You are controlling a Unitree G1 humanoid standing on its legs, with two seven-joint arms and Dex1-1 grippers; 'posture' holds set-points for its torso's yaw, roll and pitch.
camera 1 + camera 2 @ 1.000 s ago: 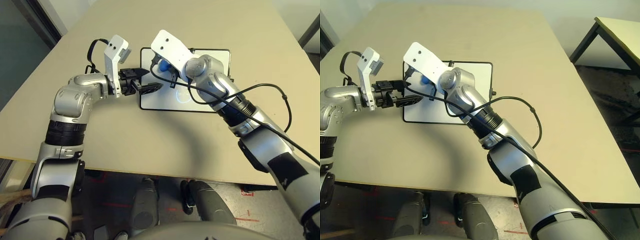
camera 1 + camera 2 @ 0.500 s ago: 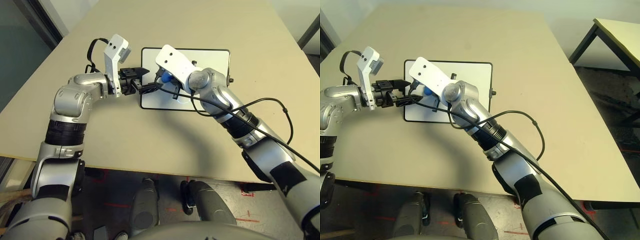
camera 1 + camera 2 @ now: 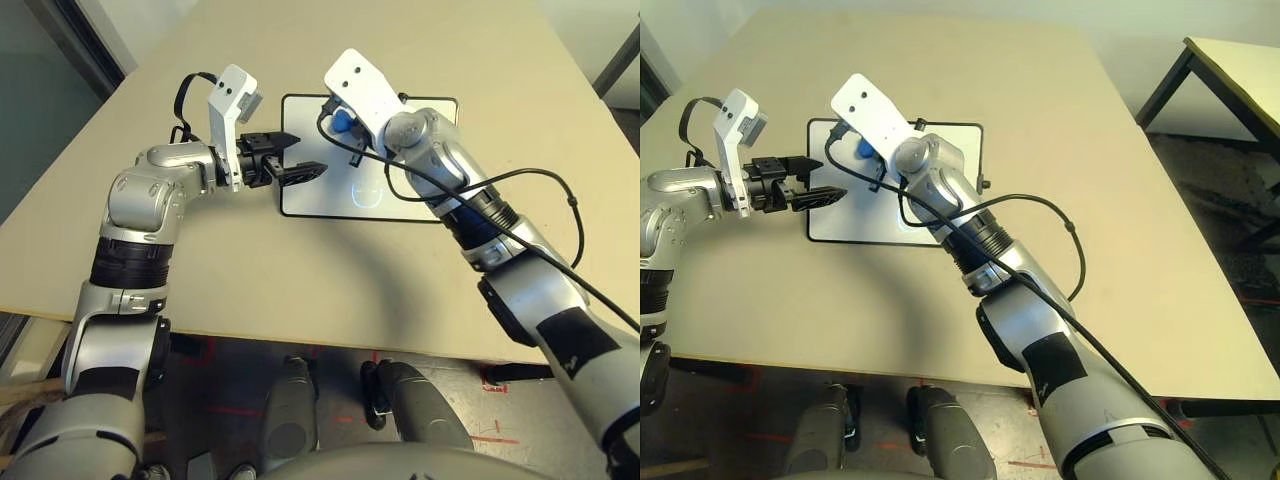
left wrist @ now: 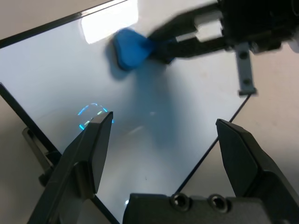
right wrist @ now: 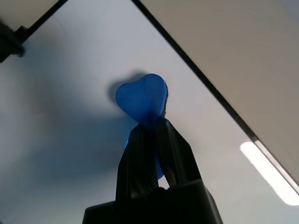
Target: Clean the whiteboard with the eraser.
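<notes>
Gripper on the right (image 5: 148,128) pinched tight around the blue eraser (image 5: 142,97), which is over the whiteboard (image 5: 84,140); left gripper (image 4: 163,123) wide apart, empty; wiping seems underway, a glowing curved mark (image 3: 367,193) perhaps left to clean

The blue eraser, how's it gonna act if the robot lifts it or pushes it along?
The eraser looks fairly stiff, keeping its rounded heart shape in the right gripper. It is probably light, being small beside the whiteboard. With a dark pad under its rim, it would likely slide rather than roll.
</notes>
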